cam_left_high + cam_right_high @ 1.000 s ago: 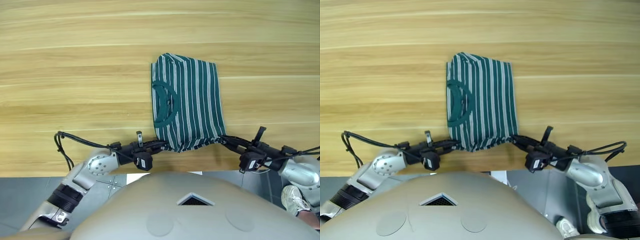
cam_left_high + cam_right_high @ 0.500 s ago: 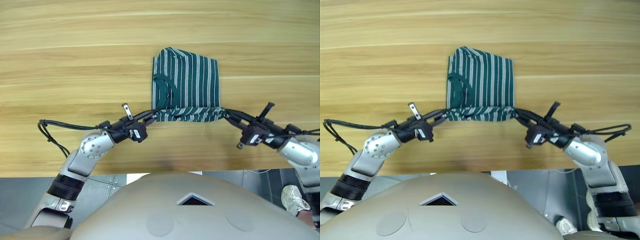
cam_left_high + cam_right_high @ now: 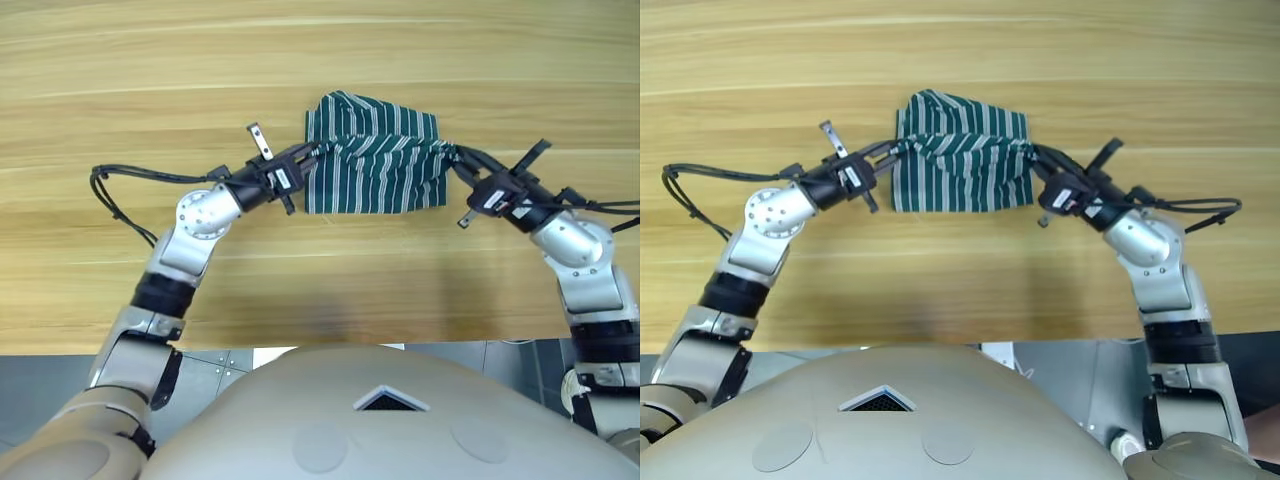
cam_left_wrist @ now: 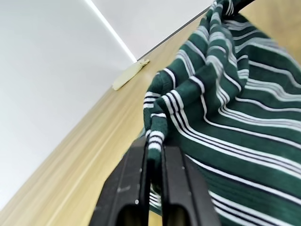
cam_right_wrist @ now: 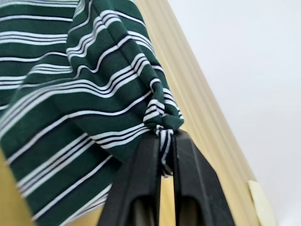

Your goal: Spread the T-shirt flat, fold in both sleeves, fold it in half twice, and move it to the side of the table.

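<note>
The green T-shirt [image 3: 375,155] with white stripes lies folded on the wooden table [image 3: 300,60], its near half lifted and carried over the far half. My left gripper [image 3: 312,150] is shut on the shirt's left corner, seen close up in the left wrist view, where the fingers [image 4: 136,174] pinch a bunched edge of the T-shirt [image 4: 225,108]. My right gripper [image 3: 448,152] is shut on the right corner; in the right wrist view its fingers [image 5: 146,179] clamp the gathered cloth of the T-shirt [image 5: 70,94]. Both corners hang raised above the table.
Bare wooden tabletop stretches to the left, right and far side of the shirt. The table's near edge [image 3: 300,345] runs in front of my body, with grey floor below it. A pale flat tag [image 4: 129,74] lies on the table beyond the shirt.
Both grippers have carried the shirt's near edge up and away from me, from the table's front edge to over the far half, folding the shirt across its middle.
</note>
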`<state>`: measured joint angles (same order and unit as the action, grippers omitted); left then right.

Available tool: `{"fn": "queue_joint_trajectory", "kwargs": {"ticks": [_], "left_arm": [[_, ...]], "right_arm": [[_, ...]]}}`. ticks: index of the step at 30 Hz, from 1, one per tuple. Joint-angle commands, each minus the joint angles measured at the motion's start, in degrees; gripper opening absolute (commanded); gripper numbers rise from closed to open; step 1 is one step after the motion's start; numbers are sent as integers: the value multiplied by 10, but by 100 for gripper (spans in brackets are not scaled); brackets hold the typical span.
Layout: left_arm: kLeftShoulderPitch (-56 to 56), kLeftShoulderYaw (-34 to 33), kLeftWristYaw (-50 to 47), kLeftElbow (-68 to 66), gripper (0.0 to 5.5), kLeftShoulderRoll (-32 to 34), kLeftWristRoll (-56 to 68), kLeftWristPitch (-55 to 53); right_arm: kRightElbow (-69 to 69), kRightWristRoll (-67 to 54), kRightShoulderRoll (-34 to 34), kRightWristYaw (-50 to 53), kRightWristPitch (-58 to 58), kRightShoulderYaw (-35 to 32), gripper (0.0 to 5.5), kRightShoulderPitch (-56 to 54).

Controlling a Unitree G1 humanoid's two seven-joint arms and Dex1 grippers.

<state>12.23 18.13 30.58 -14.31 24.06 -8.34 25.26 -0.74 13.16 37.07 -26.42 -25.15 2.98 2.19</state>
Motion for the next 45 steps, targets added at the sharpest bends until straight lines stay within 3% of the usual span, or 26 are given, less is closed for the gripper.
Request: {"fn": "queue_joint_trajectory", "kwargs": {"ticks": [1,10,18,19,26,31,35,41,45], "left_arm": [[70,-3,3,-87,15,-23,-3,11],[179,-10,-35,-292,15,-68,-33,57],[194,-15,-57,-378,15,-82,-43,81],[194,-16,-56,-384,14,-84,-41,80],[216,-38,-73,-429,147,-97,-33,76],[263,-56,-146,-484,227,-100,-49,69],[320,-67,-210,-558,286,-108,-59,40],[334,-75,-274,-611,289,-94,-72,-2],[309,-100,-285,-603,289,-80,-60,33]], "right_arm": [[-28,11,-8,9,18,4,14,-45],[-148,40,-44,43,18,33,14,-140],[-311,77,-89,94,0,72,14,-242],[-329,80,-92,102,0,73,51,-253],[-410,88,-104,127,-12,85,176,-303],[-474,89,-113,141,-18,92,268,-341],[-600,98,-145,179,1,99,336,-413],[-716,38,-194,226,43,38,426,-483],[-712,-68,-226,182,44,-51,476,-489]]}}
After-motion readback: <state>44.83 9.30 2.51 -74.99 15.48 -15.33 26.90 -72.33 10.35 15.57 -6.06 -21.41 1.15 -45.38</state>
